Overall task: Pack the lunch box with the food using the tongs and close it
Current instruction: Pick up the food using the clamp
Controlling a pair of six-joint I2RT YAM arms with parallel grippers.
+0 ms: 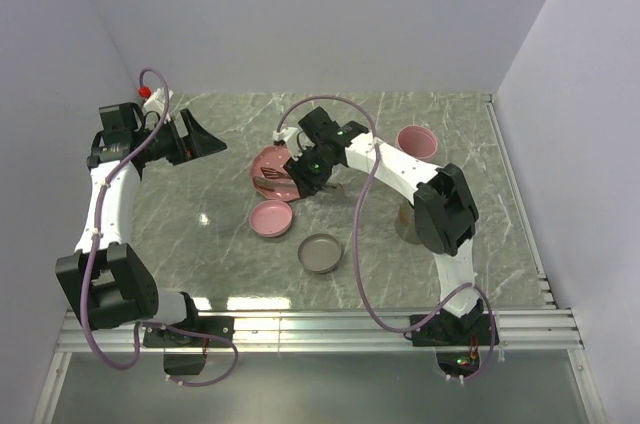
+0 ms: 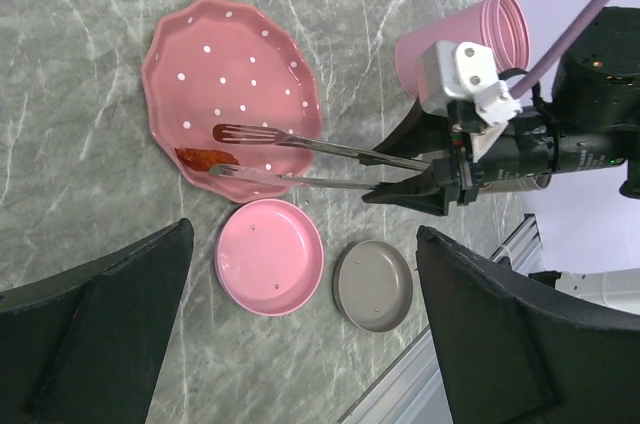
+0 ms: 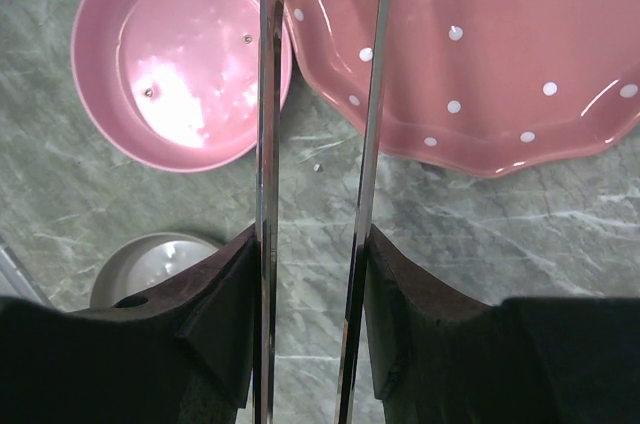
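Seen from above, a grey marble table (image 1: pixel 220 244) carries a pink dotted plate (image 2: pixel 230 84) near its middle. The silver tongs (image 3: pixel 267 144) are pinched near their joined end by the right gripper (image 2: pixel 420 172), whose jaws are pressed against the two arms so that a squeeze would close the tips. The arms are held partly apart over the plate, with the tips set either side of a red sausage (image 2: pixel 208 157), apparently ready to grasp it; contact cannot be confirmed. Just beside the plate, the pink lid (image 2: pixel 270 256) and grey lid (image 2: pixel 373 284) are laid hollow side up, leaving the tubs uncovered for filling. The pink tub (image 2: pixel 470 34) is placed beyond the right arm, well apart from the plate; the olive-grey tub (image 1: pixel 405 229) is mostly hidden behind that arm. The left gripper (image 1: pixel 205 141) is held spread wide and empty off to the left, clear of the work.
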